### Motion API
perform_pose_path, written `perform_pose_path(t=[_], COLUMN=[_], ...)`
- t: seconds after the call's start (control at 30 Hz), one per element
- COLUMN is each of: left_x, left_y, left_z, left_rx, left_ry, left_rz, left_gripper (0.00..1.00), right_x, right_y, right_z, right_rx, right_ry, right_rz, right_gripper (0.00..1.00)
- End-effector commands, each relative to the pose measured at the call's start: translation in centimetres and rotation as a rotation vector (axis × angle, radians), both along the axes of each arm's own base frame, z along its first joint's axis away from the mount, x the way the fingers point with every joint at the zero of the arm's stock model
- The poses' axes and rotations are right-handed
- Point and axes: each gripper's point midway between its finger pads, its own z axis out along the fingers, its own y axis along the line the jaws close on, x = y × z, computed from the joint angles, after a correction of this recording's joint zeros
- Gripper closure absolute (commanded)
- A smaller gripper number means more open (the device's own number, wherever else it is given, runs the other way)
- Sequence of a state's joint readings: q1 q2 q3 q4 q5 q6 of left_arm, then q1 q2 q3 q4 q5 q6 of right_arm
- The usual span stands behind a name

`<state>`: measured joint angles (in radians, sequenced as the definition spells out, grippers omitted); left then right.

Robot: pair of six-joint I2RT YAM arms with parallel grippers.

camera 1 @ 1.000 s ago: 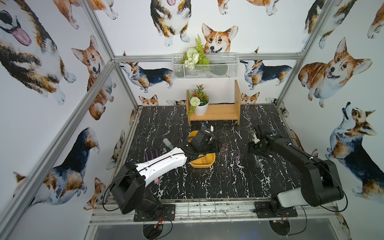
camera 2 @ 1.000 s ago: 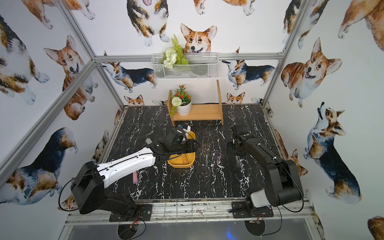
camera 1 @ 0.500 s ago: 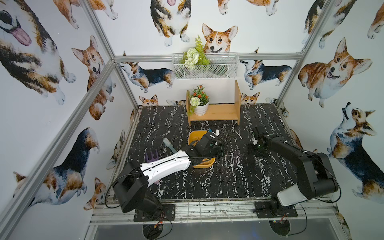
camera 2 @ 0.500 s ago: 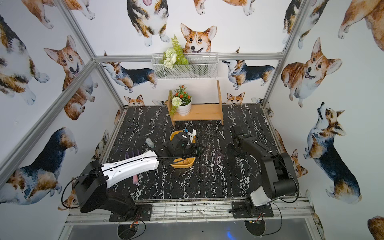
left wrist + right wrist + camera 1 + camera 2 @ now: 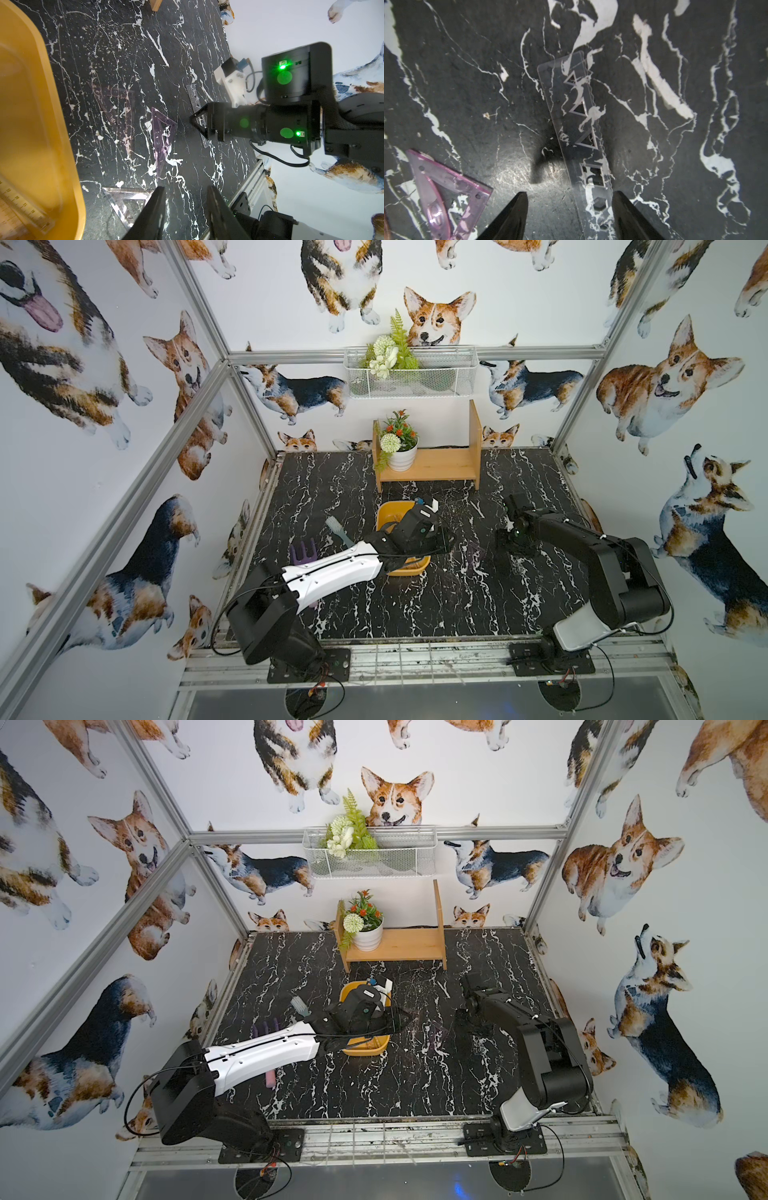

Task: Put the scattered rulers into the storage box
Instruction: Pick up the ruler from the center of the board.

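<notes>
The mustard-yellow storage box [image 5: 390, 511] [image 5: 351, 992] [image 5: 31, 124] sits mid-table with a clear straight ruler [image 5: 20, 207] lying in it. My left gripper [image 5: 185, 207] [image 5: 445, 540] hangs just past the box's right side, open and empty, above bare marble beside a clear set square [image 5: 126, 199]. A faint purple set square [image 5: 116, 108] and a smaller purple set square [image 5: 162, 135] [image 5: 446, 187] lie flat further right. My right gripper [image 5: 569, 207] [image 5: 509, 537] is low and open, its fingers straddling the clear stencil ruler [image 5: 581, 124] [image 5: 195, 97], which lies flat on the table.
A purple pronged piece [image 5: 304, 553] and a teal brush [image 5: 334, 526] lie left of the box. A wooden shelf [image 5: 432, 464] with a potted plant [image 5: 399, 452] stands at the back. A white wire basket [image 5: 409, 373] hangs on the wall above it.
My left gripper has swung from over the box to the right, past its edge. My right gripper has come a little forward and down over the stencil ruler.
</notes>
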<state>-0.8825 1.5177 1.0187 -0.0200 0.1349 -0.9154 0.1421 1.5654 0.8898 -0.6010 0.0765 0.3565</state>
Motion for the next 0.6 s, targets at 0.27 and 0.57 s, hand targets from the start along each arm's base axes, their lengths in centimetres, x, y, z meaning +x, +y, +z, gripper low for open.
perform_pose_path(t=[0.27,0.57], left_x=[0.2,0.2], left_y=[-0.2,-0.3], left_z=[0.3,0.3], left_rx=[-0.013,-0.01], left_ry=[-0.013,-0.012], left_rz=[-0.004,-0.007], left_gripper=[0.61,0.61], right_x=[0.4,0.4], right_y=[0.2,0.1], right_z=[-0.7,-1.4], right_rx=[0.004,0.004], right_ry=[0.005,0.024], right_rz=[0.014,0.014], right_gripper=[0.3,0.31])
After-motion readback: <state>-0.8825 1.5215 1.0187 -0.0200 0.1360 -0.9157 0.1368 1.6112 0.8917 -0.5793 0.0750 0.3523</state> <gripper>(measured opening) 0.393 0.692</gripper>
